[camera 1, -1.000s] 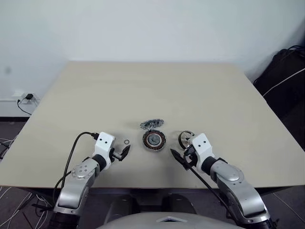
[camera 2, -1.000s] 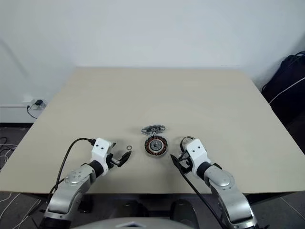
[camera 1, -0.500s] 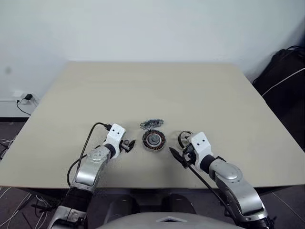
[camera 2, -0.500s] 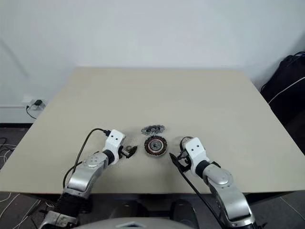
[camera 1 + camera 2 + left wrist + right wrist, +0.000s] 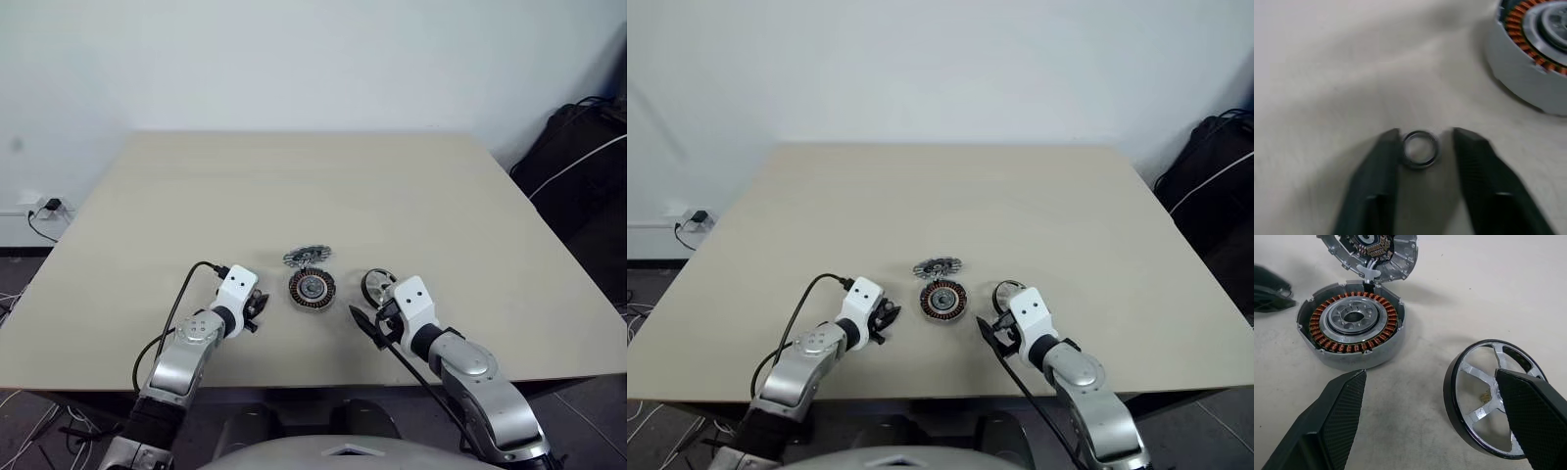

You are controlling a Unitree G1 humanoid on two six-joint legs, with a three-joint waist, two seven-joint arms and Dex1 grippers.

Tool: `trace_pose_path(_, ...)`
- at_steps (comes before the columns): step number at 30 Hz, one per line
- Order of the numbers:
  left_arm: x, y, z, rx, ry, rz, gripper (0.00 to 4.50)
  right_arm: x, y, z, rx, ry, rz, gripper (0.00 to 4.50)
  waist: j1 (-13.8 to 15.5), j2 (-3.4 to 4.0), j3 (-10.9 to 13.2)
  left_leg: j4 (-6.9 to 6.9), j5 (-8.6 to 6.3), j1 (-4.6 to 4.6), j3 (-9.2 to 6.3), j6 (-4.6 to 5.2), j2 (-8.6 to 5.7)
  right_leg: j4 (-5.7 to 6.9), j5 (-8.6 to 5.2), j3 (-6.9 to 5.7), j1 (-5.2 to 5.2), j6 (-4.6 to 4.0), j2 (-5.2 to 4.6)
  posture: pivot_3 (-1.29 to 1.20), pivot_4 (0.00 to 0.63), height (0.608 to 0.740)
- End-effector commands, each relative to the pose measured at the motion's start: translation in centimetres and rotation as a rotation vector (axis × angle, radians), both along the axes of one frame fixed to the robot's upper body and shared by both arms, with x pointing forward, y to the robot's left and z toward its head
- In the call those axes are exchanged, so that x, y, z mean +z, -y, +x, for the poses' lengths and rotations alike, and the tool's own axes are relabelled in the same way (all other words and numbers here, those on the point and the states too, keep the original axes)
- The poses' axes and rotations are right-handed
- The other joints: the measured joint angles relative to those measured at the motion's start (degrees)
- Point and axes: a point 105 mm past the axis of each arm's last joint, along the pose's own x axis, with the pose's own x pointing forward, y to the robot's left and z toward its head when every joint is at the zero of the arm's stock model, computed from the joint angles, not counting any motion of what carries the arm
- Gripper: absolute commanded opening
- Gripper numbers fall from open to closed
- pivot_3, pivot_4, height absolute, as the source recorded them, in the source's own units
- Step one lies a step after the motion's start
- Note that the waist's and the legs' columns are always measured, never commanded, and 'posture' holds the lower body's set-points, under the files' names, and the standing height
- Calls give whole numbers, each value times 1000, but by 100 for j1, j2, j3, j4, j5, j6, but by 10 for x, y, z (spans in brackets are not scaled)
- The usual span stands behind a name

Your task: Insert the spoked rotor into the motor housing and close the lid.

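Note:
The motor housing (image 5: 312, 287), a puck with copper windings, sits at the table's near middle. Just behind it, the silver lid (image 5: 307, 257) leans tilted against its far edge. The dark spoked rotor (image 5: 1469, 377) stands tilted on its edge to the housing's right. My right gripper (image 5: 370, 315) stands open just in front of the rotor; one finger (image 5: 1533, 421) covers part of its rim and the other reaches toward the housing. Left of the housing, my left gripper (image 5: 1425, 132) is down at the table. Its jaws are narrow around a tiny metal ring (image 5: 1420, 148), with a gap on one side.
A black cable (image 5: 181, 294) loops from my left wrist above the table (image 5: 294, 186). A black bag (image 5: 578, 147) with white cords stands on the floor past the table's right edge. A wall socket (image 5: 39, 208) is low at the left.
My left gripper moved right and down onto the tiny ring, and its jaws narrowed around it. The right arm stayed put. The camera shifted slightly.

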Motion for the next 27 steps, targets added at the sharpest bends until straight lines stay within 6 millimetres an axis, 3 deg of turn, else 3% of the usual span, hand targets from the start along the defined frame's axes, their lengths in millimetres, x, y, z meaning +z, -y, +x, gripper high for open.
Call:
trace_pose_path(1,-9,-24,-12,62,-56,62,668,12,1,4,-3,54,5,4500,-9,1,-8,-1,0,1,0,-1,2,0,-2,-1,0,-3,1,0,0,740)
trace_pose_path(8,4,-19,-13,76,-20,21,658,10,-2,7,19,47,3,4500,-6,17,-18,-7,1,5,0,-2,4,1,-5,-2,0,-8,2,0,0,740)
trace_pose_path(14,41,37,-8,-84,64,-194,658,10,-6,10,40,48,3,4500,65,12,-13,-4,1,-3,1,-1,1,-2,-3,-1,-3,-5,-2,0,0,740)
trace_pose_path(19,54,79,-16,-278,58,-279,658,10,-7,12,46,50,4,4500,83,14,-13,-5,0,-4,0,0,-3,-4,-3,-1,-3,-5,-3,0,0,740)
trace_pose_path(27,59,103,-2,-378,97,-242,658,10,-4,10,28,52,1,4500,70,15,-13,-2,0,-4,1,0,-1,-2,-2,-1,-2,-5,3,0,0,740)
